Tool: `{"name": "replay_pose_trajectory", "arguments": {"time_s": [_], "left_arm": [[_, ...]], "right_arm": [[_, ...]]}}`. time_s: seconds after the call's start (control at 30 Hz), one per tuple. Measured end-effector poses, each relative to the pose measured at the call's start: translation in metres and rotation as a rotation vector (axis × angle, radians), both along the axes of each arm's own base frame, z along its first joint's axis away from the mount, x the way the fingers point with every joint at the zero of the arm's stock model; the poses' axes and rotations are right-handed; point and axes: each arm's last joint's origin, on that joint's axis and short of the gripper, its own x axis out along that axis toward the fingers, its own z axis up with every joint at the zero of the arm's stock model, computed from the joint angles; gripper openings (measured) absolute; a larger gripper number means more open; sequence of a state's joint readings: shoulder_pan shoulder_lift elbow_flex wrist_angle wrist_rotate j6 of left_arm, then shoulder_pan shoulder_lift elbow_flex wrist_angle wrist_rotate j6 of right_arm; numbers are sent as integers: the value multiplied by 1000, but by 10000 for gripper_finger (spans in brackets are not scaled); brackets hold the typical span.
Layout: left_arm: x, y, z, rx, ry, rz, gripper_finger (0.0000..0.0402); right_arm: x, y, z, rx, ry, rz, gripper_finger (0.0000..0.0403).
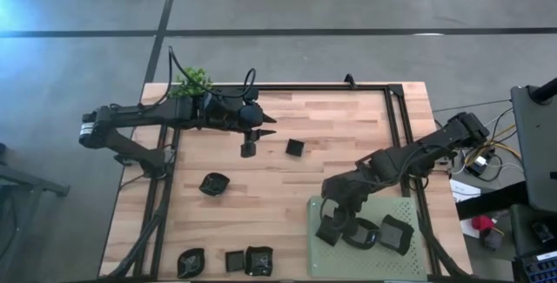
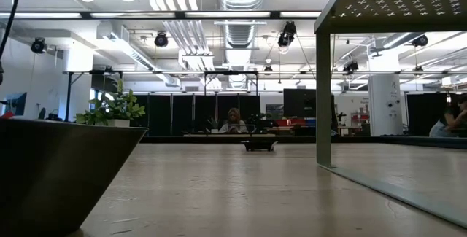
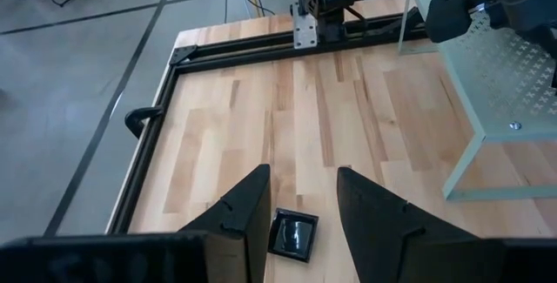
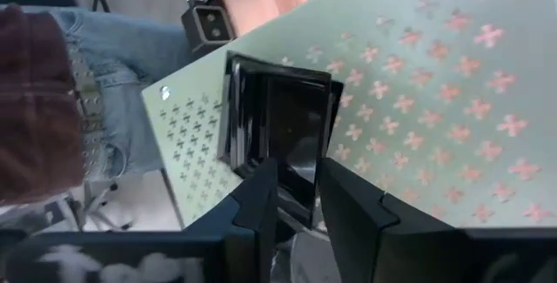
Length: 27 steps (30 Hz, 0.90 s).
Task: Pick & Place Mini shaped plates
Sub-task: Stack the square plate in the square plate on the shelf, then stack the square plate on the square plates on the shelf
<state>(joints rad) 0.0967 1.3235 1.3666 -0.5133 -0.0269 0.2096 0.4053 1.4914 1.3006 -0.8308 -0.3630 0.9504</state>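
Right gripper sits low over the near left corner of the green perforated mat, its fingers slightly parted around the rim of a square black plate that rests on the mat; whether the pads are touching the rim I cannot tell. Two more dark plates lie just beside it on the mat. Left gripper hangs over the far middle of the desk, fingers partly open and empty, with a small square plate on the wood right between them. A rounded one lies mid-desk, and three cluster at the near edge. A leafy plant stands at the far left corner. I can make out no writing, brand or label on any plate, only the cross-shaped cut-outs patterning the mat
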Motion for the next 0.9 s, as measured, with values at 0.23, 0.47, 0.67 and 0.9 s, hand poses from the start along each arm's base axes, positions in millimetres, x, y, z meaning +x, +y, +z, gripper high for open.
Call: {"name": "replay_pose_trajectory", "arguments": {"time_s": [0.23,0.47,0.67,0.9], "left_arm": [[0,0,0,-2,3,1,128],[0,0,0,-3,5,1,128],[0,0,-1,-4,9,2,128],[-7,-1,-12,-32,144,11,128]], "right_arm": [[-1,1,1,29,5,13,67],[-2,-4,9,53,6,-37,61],[-14,-13,37,61,-94,-69,61],[-36,-37,70,-176,-351,-278,61]]}}
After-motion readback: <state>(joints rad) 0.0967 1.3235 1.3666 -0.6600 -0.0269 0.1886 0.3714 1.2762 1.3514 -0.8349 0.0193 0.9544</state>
